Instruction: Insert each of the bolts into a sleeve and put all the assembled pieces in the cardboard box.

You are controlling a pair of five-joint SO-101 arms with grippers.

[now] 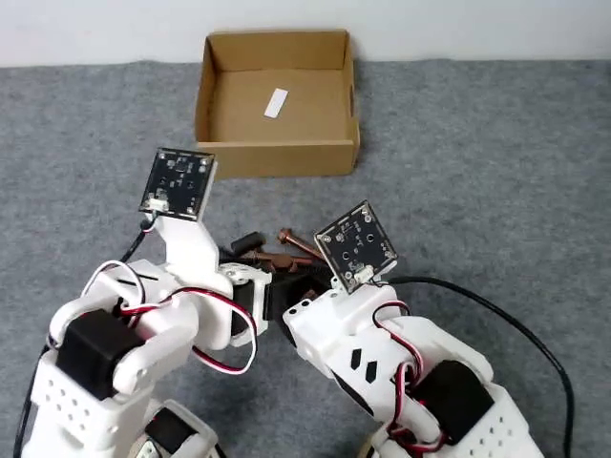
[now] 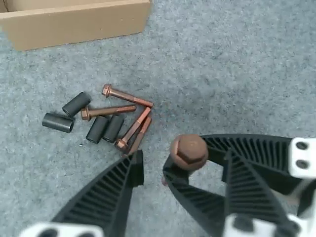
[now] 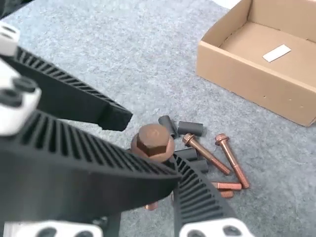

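nearest the arms' bases, the right gripper (image 3: 165, 170) is clenched on a copper bolt (image 3: 154, 142), hex head up toward the wrist cameras and shank pointing down at the grey carpet (image 1: 477, 172). the left gripper (image 2: 152, 173) sits just beside it at about 9 o'clock, released, jaws parted (one of its fingers (image 2: 197, 202) lies close against the held bolt). beyond, at 12 o'clock from the grippers, four loose bolts (image 2: 127, 97) and four black sleeves (image 2: 113, 128) lie huddled on the carpet, bolts and sleeves separate. farther still at 12 o'clock stands the cardboard box (image 1: 277, 158), with a white slip (image 1: 276, 102) on its floor.
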